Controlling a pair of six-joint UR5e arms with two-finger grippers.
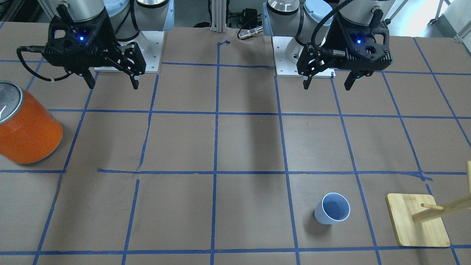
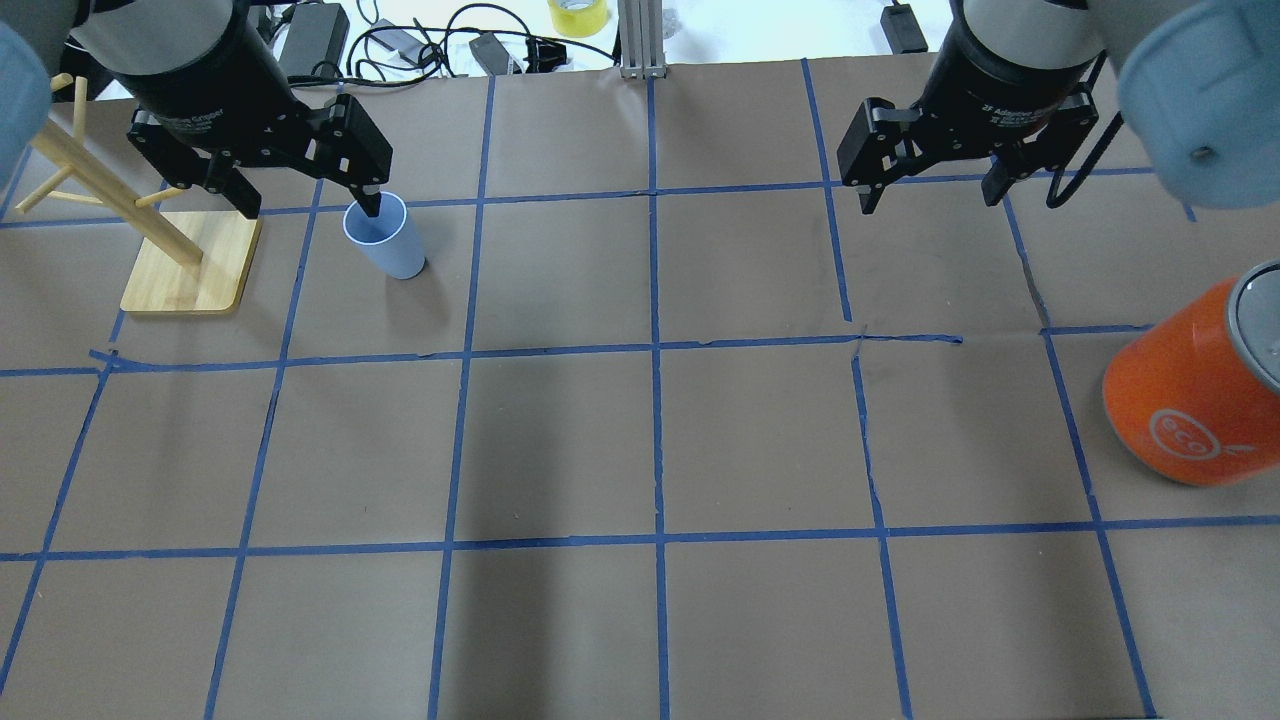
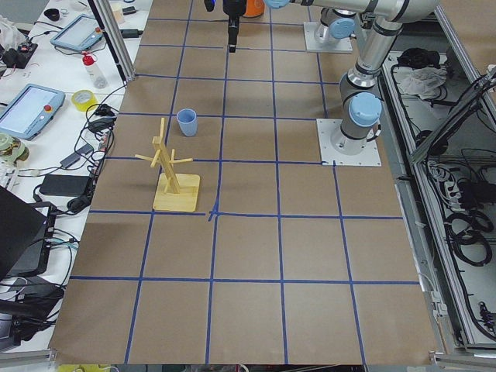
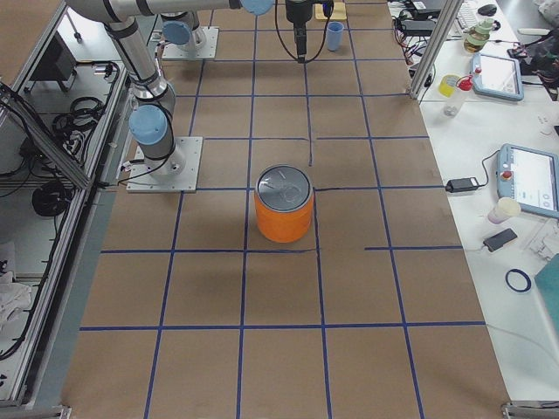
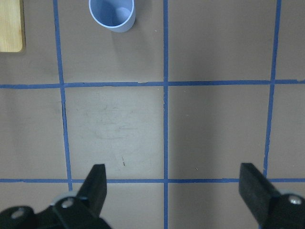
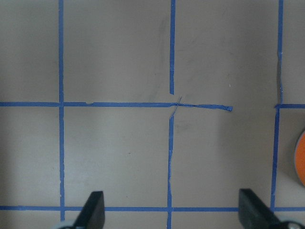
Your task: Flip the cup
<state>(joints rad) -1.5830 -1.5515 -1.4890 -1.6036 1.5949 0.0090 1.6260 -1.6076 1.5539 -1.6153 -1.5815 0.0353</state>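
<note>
Overall: flat table (image 2: 650,440) under brown paper, ruled into squares by blue tape lines (image 2: 655,350); entries run left to right as the overhead view lays them.
Wooden rack (image 2: 190,275): pale wood, a square base plate with rounded corners, a slim post with peg arms; stands just left of the cup (image 2: 385,240), not touching it.
Left gripper (image 2: 311,205): black, two fingers spread wide and empty, raised over the table; one fingertip overlaps the cup's rim in the overhead view, but the front and wrist views show the cup well ahead of it, with only taped paper between.
Cup: small pale-blue plastic tumbler, smooth and tapered; upright, mouth up, on the robot's left half, far side of the table.
Right gripper (image 2: 930,195): black, fingers spread wide, empty, raised.
Orange can (image 2: 1190,400): large cylinder, silver top, white "eco" mark; at the right edge, well apart from the cup.
</note>
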